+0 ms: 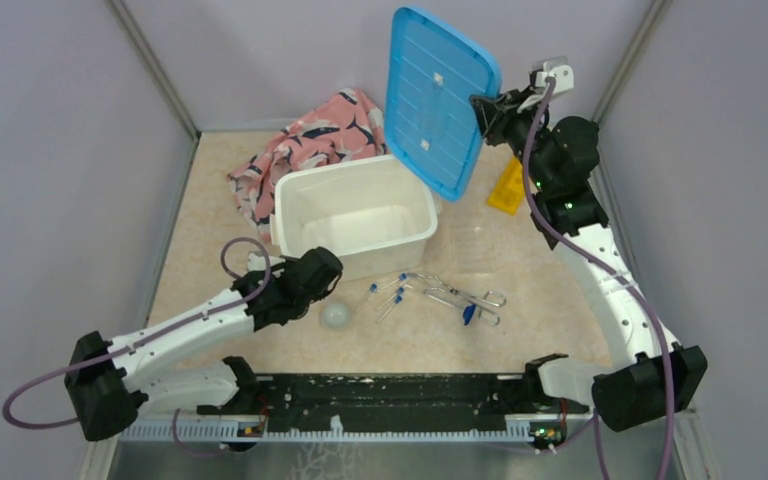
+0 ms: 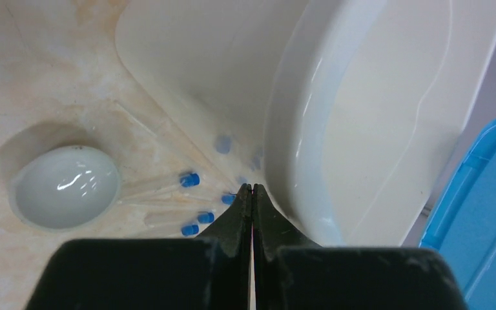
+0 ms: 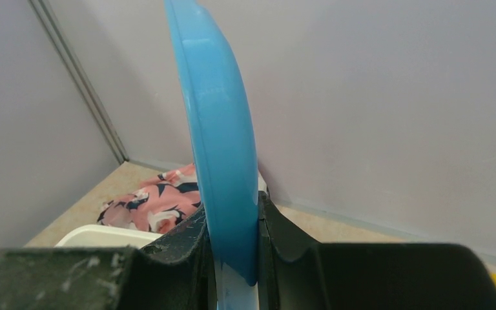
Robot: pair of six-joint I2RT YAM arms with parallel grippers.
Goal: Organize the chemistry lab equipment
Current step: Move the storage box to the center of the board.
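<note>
Judging by looks, the thin clear tubes (image 1: 388,296) are light, slick and breakable, so each is best pinched softly at mid-length. The metal tongs (image 1: 455,295) are stiff and would take a firm grip at the crossing. The whitish dish (image 1: 336,316) is glossy and open, and the yellow rack (image 1: 507,187) is rigid. By count there are at least four blue-capped tubes, perhaps five, plus one pair of tongs, one dish and one rack. Tubes, tongs and dish lie mid-counter towards the near edge, just in front of the white bin (image 1: 380,255), while the rack sits near the far right corner. The left gripper (image 2: 252,188) is closed on nothing, hovering by the dish. The right gripper (image 3: 232,213) clamps the blue lid (image 1: 435,100) upright.
</note>
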